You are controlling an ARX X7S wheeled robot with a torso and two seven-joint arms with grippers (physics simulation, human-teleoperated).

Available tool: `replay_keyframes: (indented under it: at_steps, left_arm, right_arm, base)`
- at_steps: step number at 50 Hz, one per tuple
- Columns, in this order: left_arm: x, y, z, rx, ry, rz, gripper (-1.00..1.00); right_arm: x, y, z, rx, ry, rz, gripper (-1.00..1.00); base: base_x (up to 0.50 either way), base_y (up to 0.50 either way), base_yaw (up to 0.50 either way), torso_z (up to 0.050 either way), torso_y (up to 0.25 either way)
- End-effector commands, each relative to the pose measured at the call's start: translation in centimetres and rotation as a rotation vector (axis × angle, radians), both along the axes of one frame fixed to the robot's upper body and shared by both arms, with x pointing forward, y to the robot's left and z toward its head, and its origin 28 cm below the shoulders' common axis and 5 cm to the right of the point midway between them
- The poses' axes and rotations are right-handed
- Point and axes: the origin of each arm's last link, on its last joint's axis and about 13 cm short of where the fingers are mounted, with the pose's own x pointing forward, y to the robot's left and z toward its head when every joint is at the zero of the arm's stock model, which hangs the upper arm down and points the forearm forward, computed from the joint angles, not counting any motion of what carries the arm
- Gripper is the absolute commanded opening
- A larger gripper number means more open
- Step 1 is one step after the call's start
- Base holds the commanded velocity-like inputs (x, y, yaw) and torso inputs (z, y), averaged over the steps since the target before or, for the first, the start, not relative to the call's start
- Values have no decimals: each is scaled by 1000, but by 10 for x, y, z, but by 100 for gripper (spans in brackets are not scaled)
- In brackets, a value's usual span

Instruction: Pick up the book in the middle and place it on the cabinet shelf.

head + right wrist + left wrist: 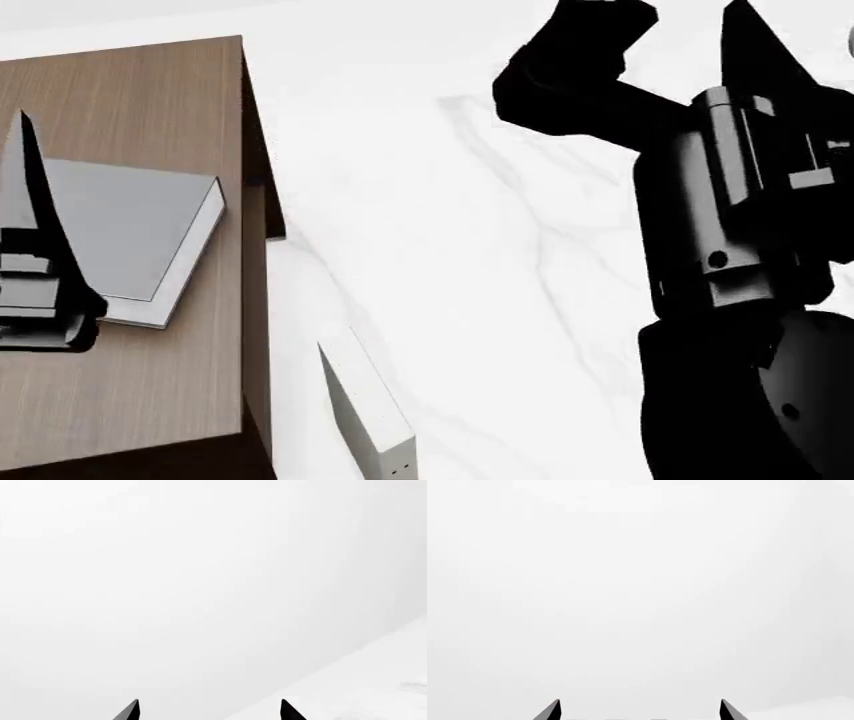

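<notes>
Standing well apart in the left wrist view, the two dark tips of the left gripper (pixel 640 711) are seen with nothing between them, so its jaws are spread wide and empty; behind them only a blank white surface is shown. In the head view the left gripper (pixel 34 250) is seen at the left edge as a dark pointed finger over the cabinet top, with its lower part overlapping the near left corner of the book; whether contact is made cannot be told from that view. The right gripper (pixel 210 711) is likewise shown by two separated dark tips in the right wrist view, wide and holding nothing, against a white background with a slightly brighter white surface towards one corner. In the head view the right arm (pixel 727 200) is seen raised at the right, large and black, above the white marble floor (pixel 534 300).

The book (pixel 127 230), grey-covered with white page edges, is seen lying flat on the wood-grain top of the cabinet shelf (pixel 134 110), slightly turned relative to the cabinet's edges and fully supported by it. Beside the cabinet's right side, lower down on the marble, a pale off-white book (pixel 367 410) with tiny dots on its spine is seen lying apart from the cabinet.
</notes>
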Motion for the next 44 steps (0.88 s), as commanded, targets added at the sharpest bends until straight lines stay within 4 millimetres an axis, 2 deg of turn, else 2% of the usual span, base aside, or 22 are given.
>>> replay_keyframes:
  at_steps: [1,5,9,18,26,44]
  left_arm:
    - [38,10,53,88,-129,65,100]
    - [52,14,67,72,-135,73,100]
    - [64,16,92,84,-172,91,100]
    - [72,21,133,84,-234,129,100]
    - [66,20,141,85,-257,131,100]
    - [64,19,148,88,-285,131,100]
  right_arm:
    - [-17,-36,46,-110,-207,-253,100]
    - [-16,-45,60,-118,-230,-297,100]
    - [-13,-49,77,-117,-226,-314,100]
    - [-12,-52,105,-120,-271,-341,100]
    - [-21,-51,122,-172,-336,-384,100]
    - [-25,-45,130,-212,-364,-370,100]
  base:
    - [0,0,0,0,0]
    - [0,0,0,0,0]
    - [0,0,0,0,0]
    - [0,0,0,0,0]
    - [0,0,0,0,0]
    - [0,0,0,0,0]
